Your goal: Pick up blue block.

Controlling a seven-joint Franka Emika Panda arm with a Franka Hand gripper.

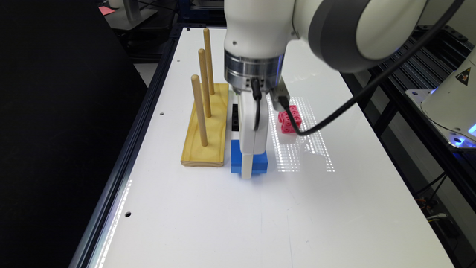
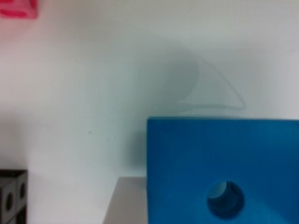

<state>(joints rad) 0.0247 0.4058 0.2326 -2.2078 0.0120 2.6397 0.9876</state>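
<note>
The hand point(image 1: 247, 169) reaches down over the one blue block point(image 1: 258, 163); its grip possibly closed, I cannot tell. One pink block point(image 1: 290, 119), three pegs point(image 1: 199, 109).

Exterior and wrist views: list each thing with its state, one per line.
blue block: on or just off the table, hole up, at the gripper, possibly held, I cannot tell.
gripper: at the blue block, possibly closed on it, I cannot tell.
pink block: on the table, untouched.
black block: beside the peg board.
peg board: pegs upright, bare.

the blue block point(image 1: 260, 162) point(image 2: 224, 158) is bright blue, flat and square, with a round hole through its broad face. it is on or just above the white desk point(image 1: 230, 223), just beside the wooden peg base point(image 1: 206, 126), with the gripper point(image 1: 247, 169) partly covering it.
</note>
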